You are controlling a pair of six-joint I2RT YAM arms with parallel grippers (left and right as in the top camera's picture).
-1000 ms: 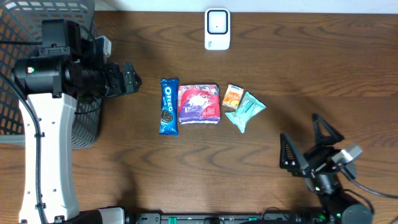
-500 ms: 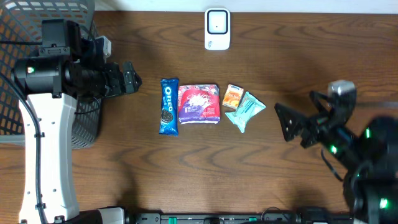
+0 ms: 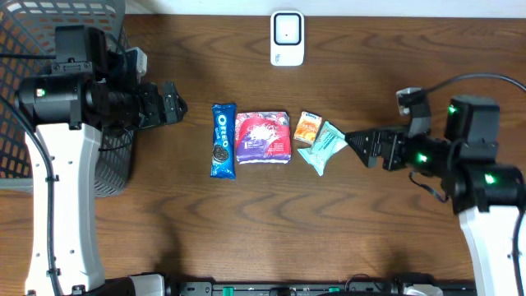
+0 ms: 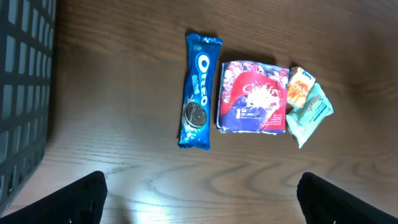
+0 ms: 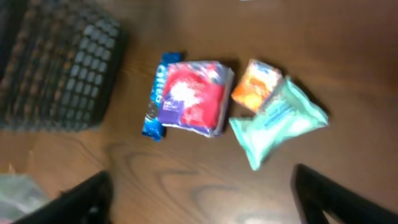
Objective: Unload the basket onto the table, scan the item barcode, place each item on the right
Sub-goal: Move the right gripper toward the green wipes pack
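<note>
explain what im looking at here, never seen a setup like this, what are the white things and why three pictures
The white things are two robot arms at a wooden table, each ending in a two-finger gripper. One picture looks down from above; the other two come from small cameras on each arm's wrist.

From above, the left gripper sits by a dark mesh basket, and the right gripper points at the snacks. Both are open and hold nothing.

In a row on the table: a blue cookie pack, a red and purple packet, a small orange packet and a teal pouch. The white box at the far edge is probably the barcode scanner.
</note>
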